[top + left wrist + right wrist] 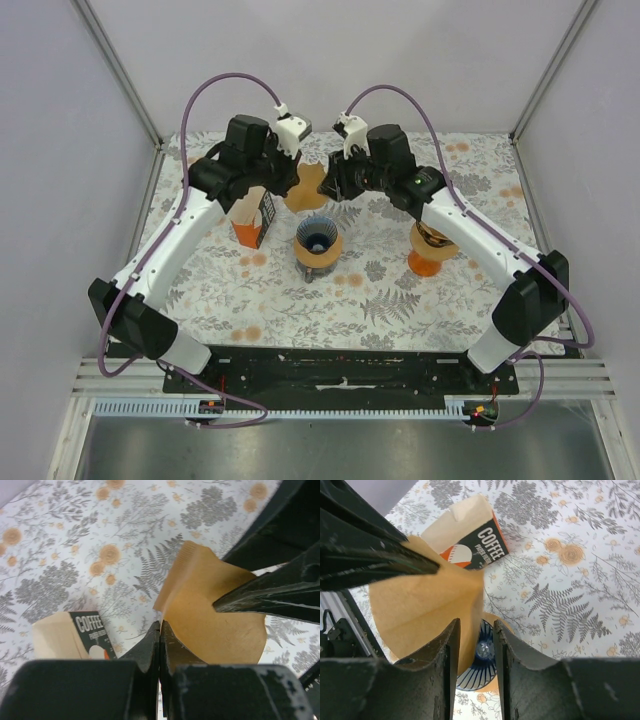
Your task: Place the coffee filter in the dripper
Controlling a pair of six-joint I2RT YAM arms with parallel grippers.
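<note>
The brown paper coffee filter (305,188) hangs in the air at the back of the table, behind the dripper (318,243), a blue ribbed cone on a tan collar. My left gripper (160,627) is shut on the filter's (210,615) left edge. From the other side, my right gripper (476,630) stands open, its jaws apart around the filter's (425,600) side edge without pinching it. The dripper (487,655) shows below, between the right fingers. In the top view, the left gripper (290,180) and the right gripper (330,188) nearly meet at the filter.
An orange and black pack of coffee filters (252,218) stands left of the dripper and shows in both wrist views (75,635) (470,535). An orange vessel (430,252) sits under the right arm. A floral cloth (380,300) covers the table.
</note>
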